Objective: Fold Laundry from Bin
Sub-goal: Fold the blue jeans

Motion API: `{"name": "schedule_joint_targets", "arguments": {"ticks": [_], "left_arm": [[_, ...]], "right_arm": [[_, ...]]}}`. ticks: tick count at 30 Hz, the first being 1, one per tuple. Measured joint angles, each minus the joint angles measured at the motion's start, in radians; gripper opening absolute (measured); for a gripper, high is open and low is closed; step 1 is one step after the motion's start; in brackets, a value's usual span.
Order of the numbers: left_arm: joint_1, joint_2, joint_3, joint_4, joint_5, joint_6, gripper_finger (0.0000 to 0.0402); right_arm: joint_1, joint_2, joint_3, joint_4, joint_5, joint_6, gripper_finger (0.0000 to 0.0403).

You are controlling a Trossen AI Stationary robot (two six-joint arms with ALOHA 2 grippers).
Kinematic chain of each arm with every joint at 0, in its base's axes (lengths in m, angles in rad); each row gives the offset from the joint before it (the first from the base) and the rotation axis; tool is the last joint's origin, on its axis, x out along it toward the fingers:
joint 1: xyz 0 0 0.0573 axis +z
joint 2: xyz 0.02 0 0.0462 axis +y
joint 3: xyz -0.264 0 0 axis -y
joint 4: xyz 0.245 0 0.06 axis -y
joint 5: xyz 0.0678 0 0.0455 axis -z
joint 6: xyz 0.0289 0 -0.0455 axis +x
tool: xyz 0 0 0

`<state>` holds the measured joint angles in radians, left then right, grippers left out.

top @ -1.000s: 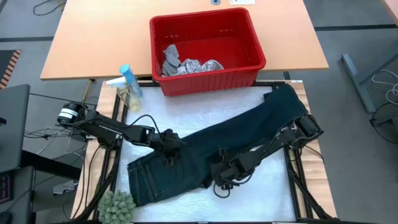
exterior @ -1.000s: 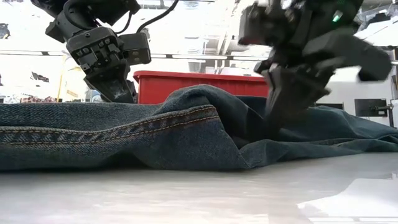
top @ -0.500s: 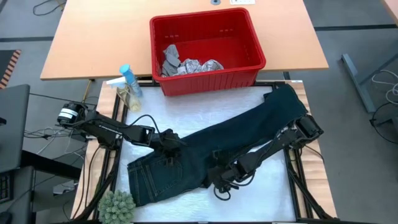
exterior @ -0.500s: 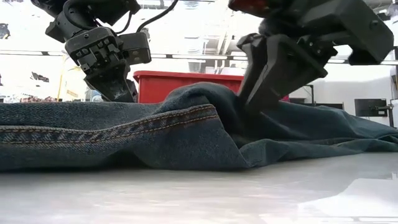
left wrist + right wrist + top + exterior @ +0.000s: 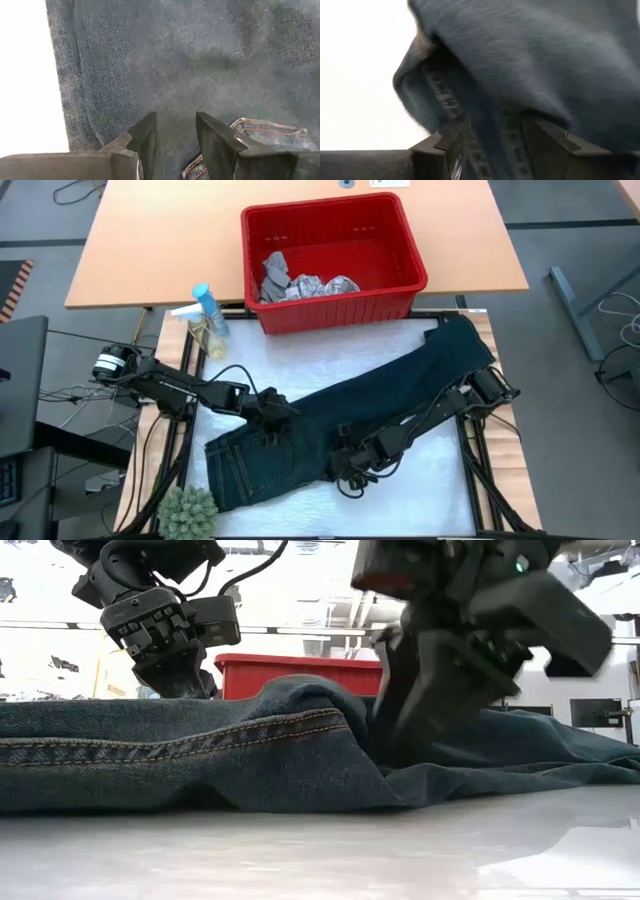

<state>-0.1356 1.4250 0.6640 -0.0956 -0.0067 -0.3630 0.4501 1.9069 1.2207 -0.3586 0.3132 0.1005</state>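
My left hand (image 5: 268,408) is down on the trousers (image 5: 350,420) near the waistband end, about 8 o'clock on the desk (image 5: 300,355); fingers (image 5: 145,140) apart with denim between them, can't tell if it's actually gripping. My right hand (image 5: 352,470) sits at roughly 6 o'clock on the near edge of the trousers mid-length, fingers (image 5: 452,142) parted with a raised fold of denim between them, not clamped. Trousers lie diagonally across the white pad, waistband at 7 o'clock, leg ends up at 2 o'clock beside the bin (image 5: 335,305). Bin is at 12 o'clock and holds the grey cloth (image 5: 272,272) and the leaf-print cloth (image 5: 325,286) along its near wall. Spray bottles (image 5: 205,320) stand just left of the bin; a small plant (image 5: 188,510) sits at the 7 o'clock corner.
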Motion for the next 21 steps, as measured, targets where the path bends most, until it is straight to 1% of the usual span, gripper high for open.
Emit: {"name": "schedule_joint_targets", "arguments": {"ticks": [7,10,13,21], "left_arm": [[0.0,0.0,0.001,-0.01,-0.001,0.006,0.0123],[0.0,0.0,0.001,-0.014,-0.001,0.003,0.0123],[0.0,0.0,0.001,-0.023,0.0,0.002,0.0123],[0.0,0.0,0.001,-0.024,-0.001,0.003,0.0123]], "right_arm": [[-0.007,0.056,0.007,0.026,-0.018,-0.02,0.0197],[-0.011,0.068,0.007,0.027,-0.038,-0.008,0.0182],[-0.014,0.073,0.009,0.025,-0.052,0.042,0.0152],[-0.026,0.073,0.008,0.003,-0.057,0.158,0.0055]]}}
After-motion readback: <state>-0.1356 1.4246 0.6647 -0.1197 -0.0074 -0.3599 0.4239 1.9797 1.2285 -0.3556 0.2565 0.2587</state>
